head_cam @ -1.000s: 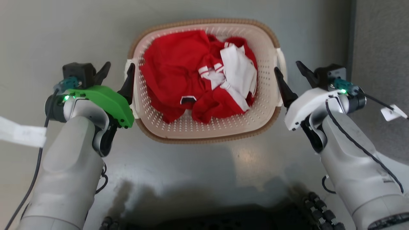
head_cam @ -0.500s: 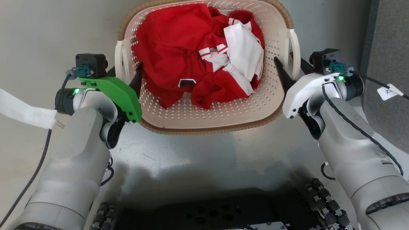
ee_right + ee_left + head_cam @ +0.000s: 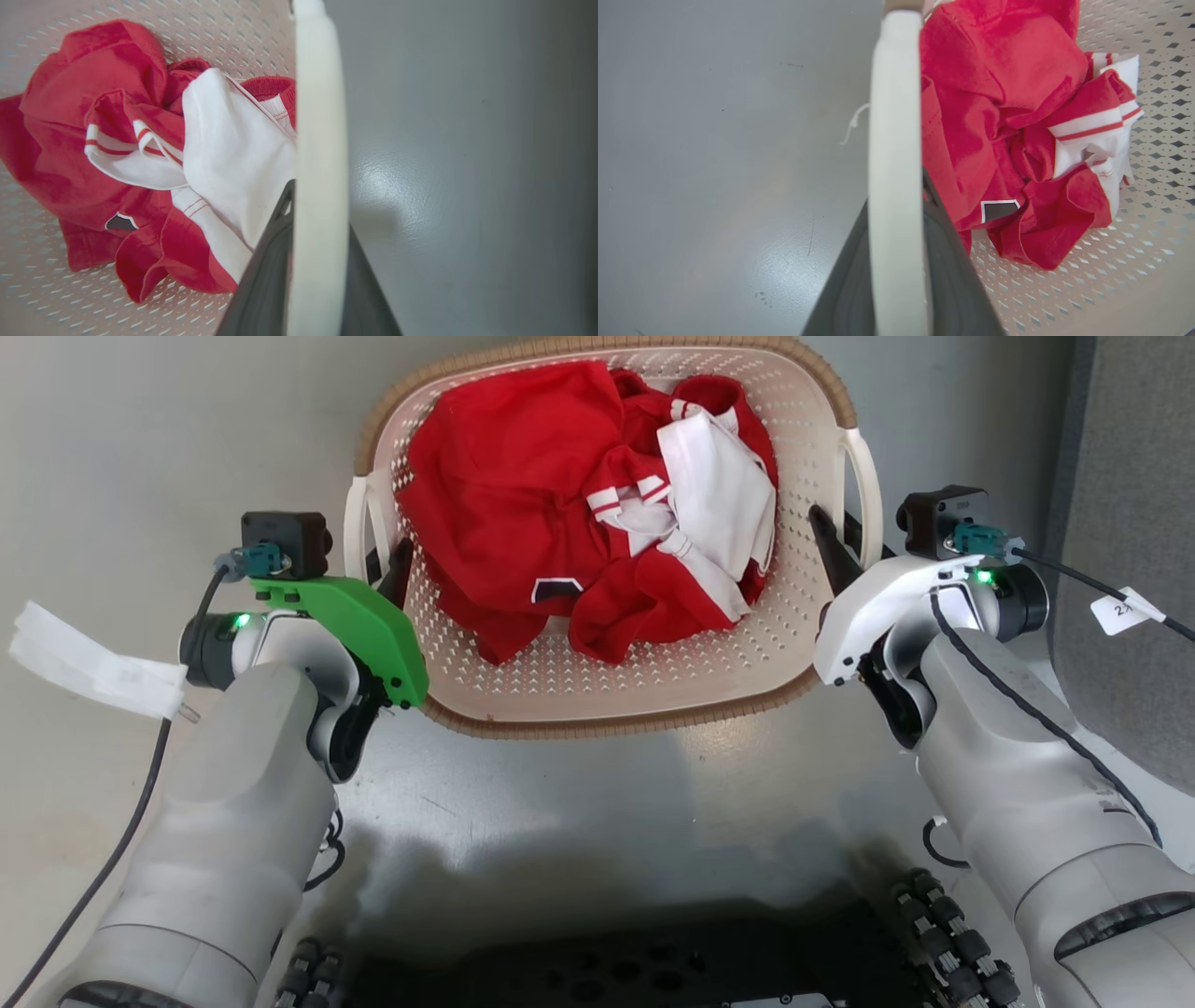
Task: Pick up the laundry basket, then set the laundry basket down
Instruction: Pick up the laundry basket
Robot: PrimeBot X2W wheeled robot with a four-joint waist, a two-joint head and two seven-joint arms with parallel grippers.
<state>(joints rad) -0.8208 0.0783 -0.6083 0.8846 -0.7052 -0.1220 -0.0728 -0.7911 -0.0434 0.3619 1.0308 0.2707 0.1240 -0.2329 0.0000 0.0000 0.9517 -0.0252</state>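
Observation:
The laundry basket [image 3: 607,726], cream perforated plastic with a brown rim, hangs between my two arms with red and white clothes [image 3: 523,504] inside. My left gripper [image 3: 378,560] is shut on the basket's left loop handle [image 3: 355,537]. My right gripper [image 3: 845,527] is shut on the right loop handle [image 3: 870,490]. In the left wrist view the white handle [image 3: 894,163] runs upright between the dark fingers [image 3: 945,266]. The right wrist view shows the other handle [image 3: 320,163] held the same way, with a dark finger [image 3: 264,275] inside the basket wall.
Grey glossy floor [image 3: 607,821] lies under and around the basket. A darker grey mat [image 3: 1134,476] borders the right side. My dark wheeled base [image 3: 597,971] fills the bottom edge. White tags [image 3: 93,663] hang from the wrist cables.
Both grippers went from open beside the handles to shut on them. The basket now looks larger and closer in the head view, which has also shifted.

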